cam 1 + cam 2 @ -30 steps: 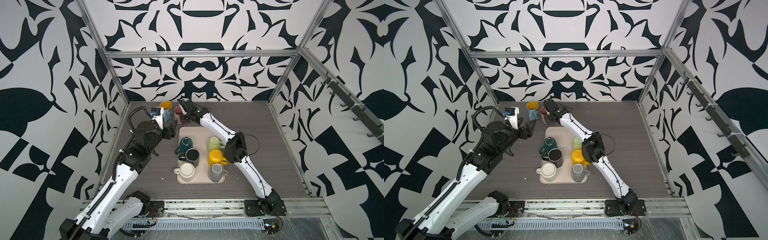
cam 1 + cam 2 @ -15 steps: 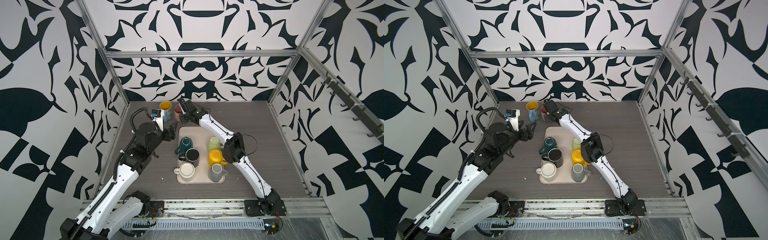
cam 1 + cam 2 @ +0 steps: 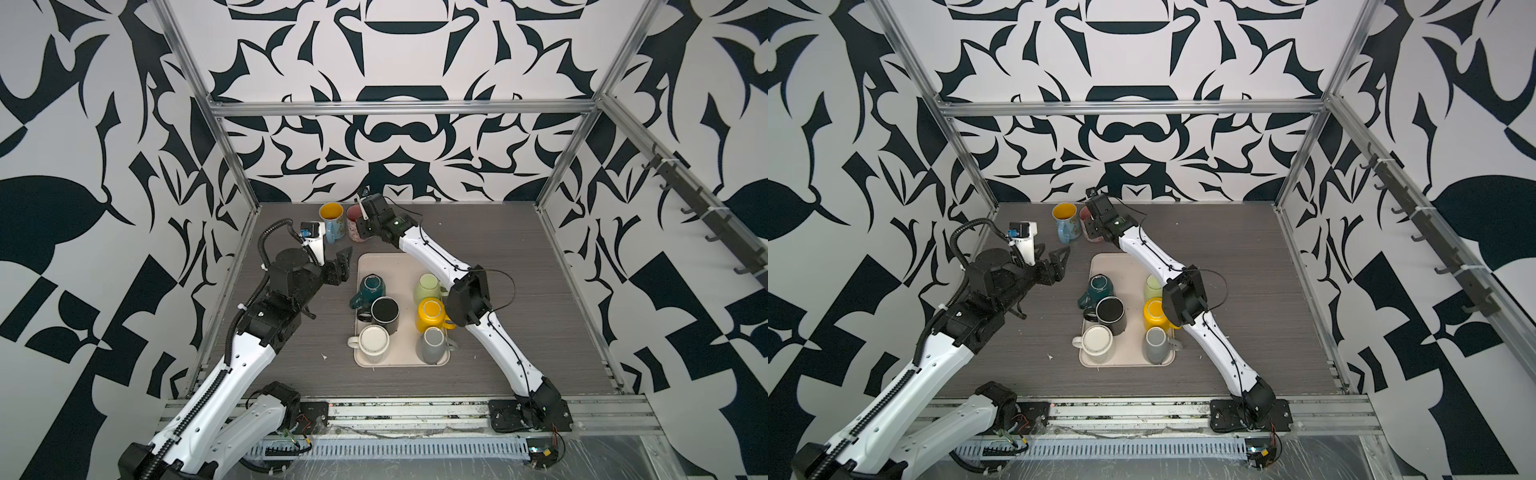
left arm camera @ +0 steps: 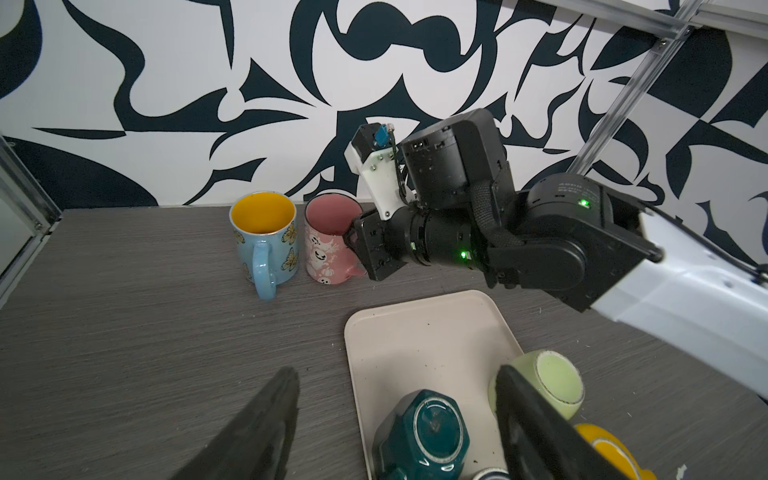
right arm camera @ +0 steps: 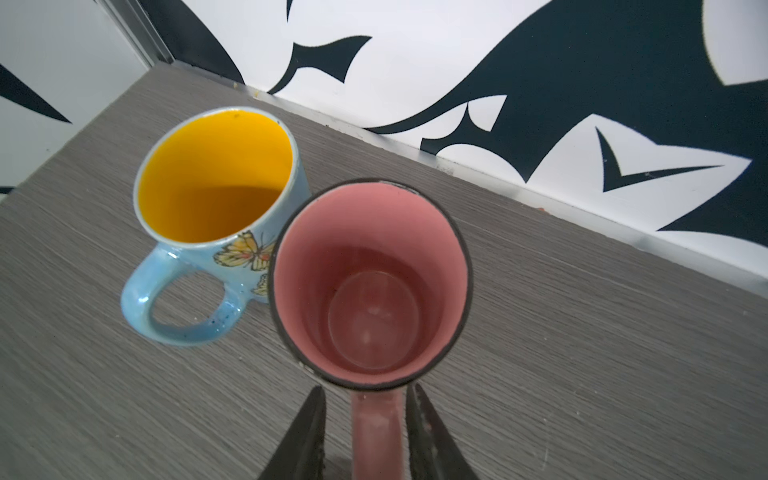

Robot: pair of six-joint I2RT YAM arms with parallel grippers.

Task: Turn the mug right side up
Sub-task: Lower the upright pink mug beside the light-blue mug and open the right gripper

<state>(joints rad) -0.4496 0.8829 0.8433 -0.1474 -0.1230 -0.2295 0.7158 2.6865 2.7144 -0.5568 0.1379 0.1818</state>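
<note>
A pink mug (image 5: 370, 282) with ghost prints stands upright, mouth up, on the table by the back wall; it also shows in both top views (image 3: 352, 222) (image 3: 1084, 217) and in the left wrist view (image 4: 328, 241). My right gripper (image 5: 365, 390) is open; its jaws stand on either side of the mug's handle (image 5: 376, 432) with a small gap on each side. My left gripper (image 4: 397, 372) is open and empty, hovering over the tray's left edge (image 3: 343, 262), apart from the pink mug.
A blue butterfly mug (image 3: 331, 224) with a yellow inside stands upright right beside the pink one. The beige tray (image 3: 386, 264) holds several mugs, among them an upside-down teal mug (image 4: 424, 428) and an upside-down light green mug (image 4: 552, 382). The right arm stretches over the tray.
The right gripper's jaws have spread off the pink mug's handle, which they were shut on before. The left arm has hardly moved.
</note>
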